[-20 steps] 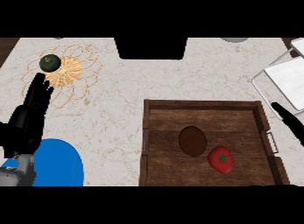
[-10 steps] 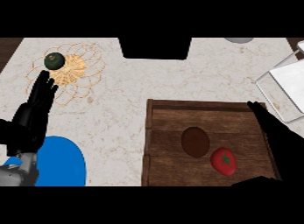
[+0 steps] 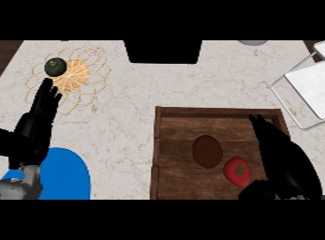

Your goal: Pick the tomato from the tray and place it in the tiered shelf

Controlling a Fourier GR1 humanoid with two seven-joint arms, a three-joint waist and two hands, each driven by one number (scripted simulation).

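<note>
The tomato [image 3: 238,171] is seen lying in the wooden tray [image 3: 166,154] at the lower right of the frame, just beside a brown oval item [image 3: 207,151]. The right hand [image 3: 282,159] is held over the tray's right side, fingers straight and open, close beside the tomato. The left hand [image 3: 32,129] is shown open at the left edge. The white tiered shelf [image 3: 317,84] is found at the upper right on the marbled bench [image 3: 179,89].

The right robot hand [image 3: 284,159] has moved in over the tray [image 3: 170,154], beside the tomato [image 3: 238,171].
</note>
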